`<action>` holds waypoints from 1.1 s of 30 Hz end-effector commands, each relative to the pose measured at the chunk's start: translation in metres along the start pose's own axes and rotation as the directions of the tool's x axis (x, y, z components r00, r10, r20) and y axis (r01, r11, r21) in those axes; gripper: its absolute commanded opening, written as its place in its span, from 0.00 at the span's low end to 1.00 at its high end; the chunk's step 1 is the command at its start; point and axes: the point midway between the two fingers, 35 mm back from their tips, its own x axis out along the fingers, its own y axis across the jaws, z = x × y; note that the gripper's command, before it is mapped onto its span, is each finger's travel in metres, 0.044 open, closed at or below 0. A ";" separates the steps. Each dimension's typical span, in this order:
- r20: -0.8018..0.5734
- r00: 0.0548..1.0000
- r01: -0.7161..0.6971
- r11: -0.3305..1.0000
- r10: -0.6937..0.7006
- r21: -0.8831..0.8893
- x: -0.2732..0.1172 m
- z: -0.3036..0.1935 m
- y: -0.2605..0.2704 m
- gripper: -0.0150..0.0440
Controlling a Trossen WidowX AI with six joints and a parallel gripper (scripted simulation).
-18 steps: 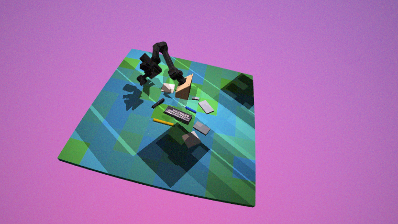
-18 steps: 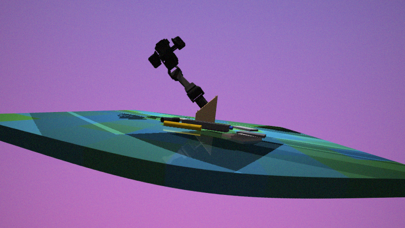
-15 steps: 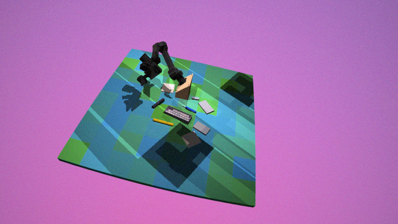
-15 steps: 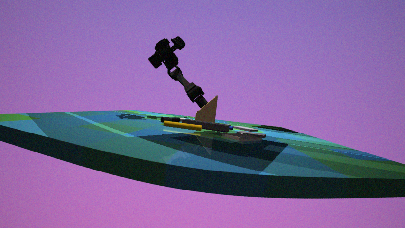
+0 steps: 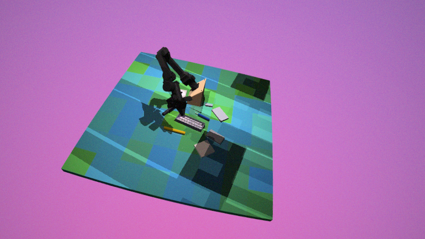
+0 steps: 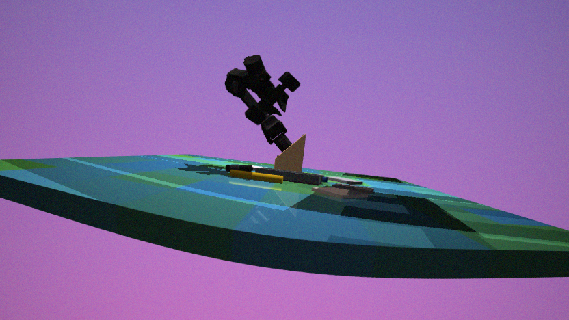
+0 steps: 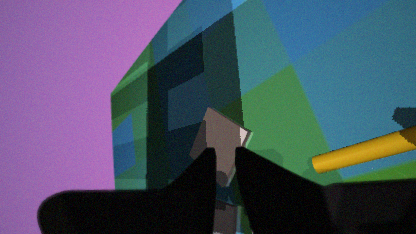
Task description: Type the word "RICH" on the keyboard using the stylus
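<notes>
My gripper is high above the desk, its fingers nearly together. Only a narrow gap shows between the tips in the wrist view, with nothing held in it. The dark keyboard with pale keys lies flat on the desk; in the top view the fingertips overlap its left end. A blue pen-like stylus with a thin grey tip lies behind the keyboard; only its blue end shows in the exterior view. The wrist view shows neither keyboard nor stylus.
A yellow cylinder lies in front of the keyboard, and a black cylinder at its left. A tan wedge-shaped block stands behind. A white slab, a grey box and a brownish slab lie to the right.
</notes>
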 end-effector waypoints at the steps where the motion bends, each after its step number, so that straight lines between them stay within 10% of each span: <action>1: -0.174 0.972 0.160 0.987 -0.160 -0.019 0.034 -0.041 -0.003 0.25; 14: -0.341 0.615 0.602 0.703 -0.711 -0.379 0.090 -0.161 -0.038 0.25; 33: -0.331 0.591 0.616 0.676 -0.736 -0.405 0.056 -0.142 -0.080 0.25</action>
